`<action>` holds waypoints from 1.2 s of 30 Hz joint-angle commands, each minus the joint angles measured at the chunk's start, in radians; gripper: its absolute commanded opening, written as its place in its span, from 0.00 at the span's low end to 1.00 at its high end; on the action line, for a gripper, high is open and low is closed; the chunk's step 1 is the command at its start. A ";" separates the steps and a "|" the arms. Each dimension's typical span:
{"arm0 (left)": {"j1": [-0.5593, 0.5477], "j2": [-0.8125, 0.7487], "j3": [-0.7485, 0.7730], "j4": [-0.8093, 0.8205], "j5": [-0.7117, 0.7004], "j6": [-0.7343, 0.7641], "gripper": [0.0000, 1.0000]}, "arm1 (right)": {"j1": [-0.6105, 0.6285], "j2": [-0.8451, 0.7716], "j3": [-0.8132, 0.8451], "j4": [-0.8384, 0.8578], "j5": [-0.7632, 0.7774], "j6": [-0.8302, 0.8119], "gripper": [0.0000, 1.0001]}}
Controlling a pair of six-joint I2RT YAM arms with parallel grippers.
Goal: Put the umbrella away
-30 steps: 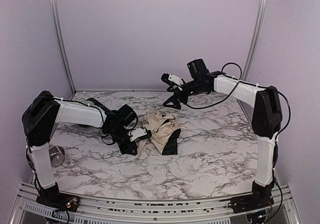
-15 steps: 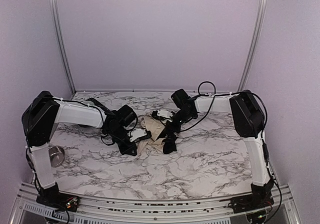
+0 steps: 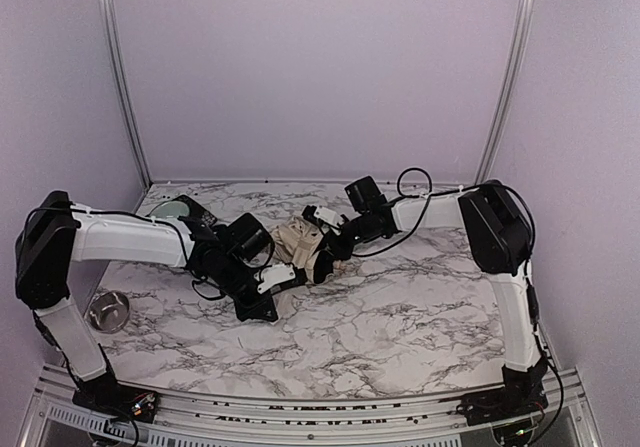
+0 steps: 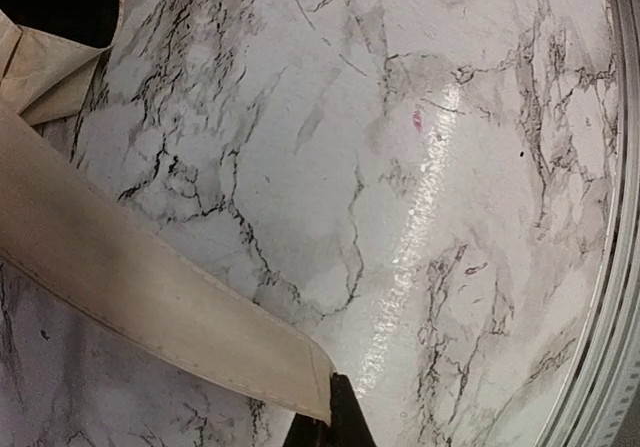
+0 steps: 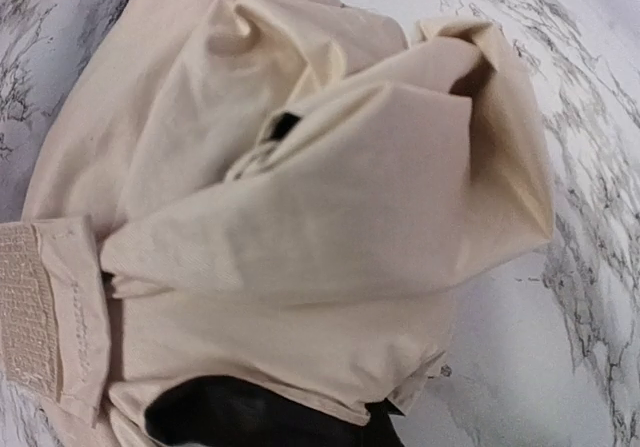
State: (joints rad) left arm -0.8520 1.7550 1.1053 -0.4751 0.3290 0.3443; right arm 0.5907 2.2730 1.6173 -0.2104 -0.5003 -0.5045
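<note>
1. One umbrella (image 3: 298, 242) lies as a crumpled cream-beige bundle near the middle of the tabletop (image 3: 420, 307), somewhat toward the far edge. Its shaft and handle are hidden.
2. One small steel bowl (image 3: 106, 310) stands by the left edge, close to the near-left corner and well apart from the umbrella.
3. There are two arms, both reaching inward so that their grippers meet at the bundle.
4. The left arm stretches low from its raised elbow at the left edge. The left gripper (image 3: 268, 285) sits just on the near-left side of the fabric, its fingers together and pinching the end of the umbrella's flat strap (image 4: 150, 307).
5. The right arm rises from the near-right corner, bends, and runs left. The right gripper (image 3: 322, 252) is pressed into the folds on the bundle's right side. The fabric covers its fingers, so whether they are clamped is unclear.
</note>
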 commanded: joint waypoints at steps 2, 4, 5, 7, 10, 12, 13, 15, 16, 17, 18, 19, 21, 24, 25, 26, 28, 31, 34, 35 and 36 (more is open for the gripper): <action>-0.024 -0.110 -0.084 -0.015 0.082 -0.052 0.00 | -0.061 -0.004 -0.066 0.028 0.018 0.203 0.00; -0.025 -0.124 -0.103 0.009 0.105 -0.068 0.00 | -0.094 -0.063 -0.116 0.119 -0.014 0.306 0.00; -0.025 -0.127 -0.109 0.020 0.116 -0.075 0.00 | -0.110 -0.097 -0.140 0.194 -0.039 0.359 0.00; -0.027 -0.127 -0.114 0.036 0.130 -0.088 0.00 | -0.133 -0.149 -0.179 0.274 -0.070 0.448 0.00; -0.027 -0.132 -0.117 0.050 0.141 -0.102 0.00 | -0.138 -0.214 -0.201 0.344 -0.100 0.535 0.00; -0.027 -0.152 -0.127 0.071 0.143 -0.110 0.00 | -0.139 -0.268 -0.231 0.410 -0.124 0.595 0.00; -0.027 -0.166 -0.131 0.077 0.142 -0.113 0.00 | -0.140 -0.294 -0.246 0.445 -0.132 0.622 0.00; -0.027 -0.192 -0.143 0.097 0.142 -0.114 0.00 | -0.144 -0.350 -0.278 0.522 -0.145 0.687 0.00; -0.027 -0.205 -0.149 0.106 0.142 -0.114 0.00 | -0.145 -0.378 -0.296 0.567 -0.154 0.719 0.00; -0.026 -0.216 -0.157 0.116 0.140 -0.113 0.00 | -0.149 -0.406 -0.312 0.612 -0.166 0.754 0.00; -0.025 -0.227 -0.163 0.123 0.134 -0.112 0.00 | -0.151 -0.433 -0.323 0.648 -0.179 0.783 0.00; -0.023 -0.233 -0.167 0.128 0.130 -0.111 0.00 | -0.153 -0.459 -0.332 0.683 -0.197 0.813 0.00; -0.015 -0.245 -0.171 0.140 0.126 -0.111 0.00 | -0.153 -0.505 -0.339 0.744 -0.265 0.866 0.00; 0.005 -0.258 -0.170 0.168 0.123 -0.109 0.00 | -0.148 -0.573 -0.359 0.870 -0.357 0.957 0.00; 0.013 -0.262 -0.168 0.181 0.122 -0.108 0.00 | -0.142 -0.598 -0.367 0.887 -0.382 0.973 0.00; 0.024 -0.264 -0.167 0.195 0.125 -0.108 0.00 | -0.133 -0.624 -0.372 0.898 -0.414 0.972 0.00; 0.051 -0.275 -0.166 0.233 0.129 -0.105 0.00 | -0.096 -0.683 -0.375 0.849 -0.457 0.898 0.00; 0.093 -0.298 -0.159 0.293 0.133 -0.087 0.00 | -0.005 -0.778 -0.362 0.684 -0.540 0.716 0.00; 0.124 -0.319 -0.143 0.320 0.159 -0.047 0.00 | 0.041 -0.838 -0.356 0.607 -0.622 0.646 0.00; 0.131 -0.325 -0.135 0.321 0.172 -0.032 0.00 | 0.046 -0.851 -0.349 0.566 -0.637 0.624 0.00; 0.134 -0.331 -0.130 0.323 0.188 -0.014 0.00 | 0.049 -0.866 -0.338 0.508 -0.640 0.590 0.00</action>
State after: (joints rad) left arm -0.7456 1.4353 0.9821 -0.0521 0.4843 0.2630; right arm 0.6147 1.5196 1.2015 0.3408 -1.0206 0.2066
